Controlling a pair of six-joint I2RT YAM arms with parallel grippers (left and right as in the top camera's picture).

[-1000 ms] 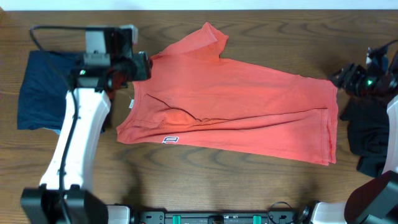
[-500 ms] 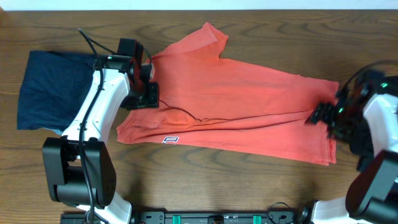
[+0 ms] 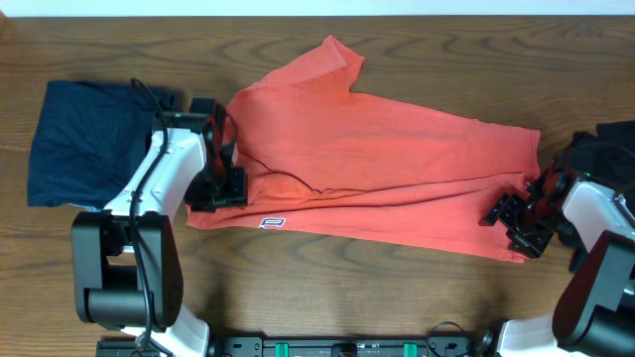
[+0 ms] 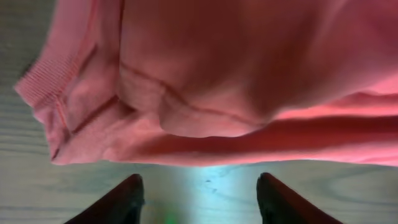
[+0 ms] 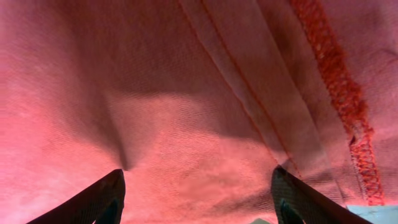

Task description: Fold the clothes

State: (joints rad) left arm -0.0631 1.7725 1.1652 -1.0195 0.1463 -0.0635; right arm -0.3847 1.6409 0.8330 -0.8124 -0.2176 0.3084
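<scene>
- Coral-red short-sleeved cotton T-shirt [image 3: 377, 169]: lies spread and rumpled across the middle of the brown wooden table [image 3: 347, 293], in the same place as a second ago.
- Left claw [image 3: 220, 188]: has moved down from the collar area to the shirt's lower-left edge. In the wrist view its fingers [image 4: 124, 199] stand apart, with bare table between them and the ribbed shirt edge just ahead. It is released and grips nothing.
- Right claw [image 3: 516, 213]: has come in from the far right to the shirt's lower-right corner, by the hem. Its dark fingers [image 5: 102, 199] are spread wide over red fabric and stitched seams. It is released, and contact with the cloth cannot be judged.
- Folded navy fabric garment [image 3: 79, 139]: lies at the left, beside the shirt.
- Black fabric garment [image 3: 607, 147]: lies at the right edge, behind the right arm.
</scene>
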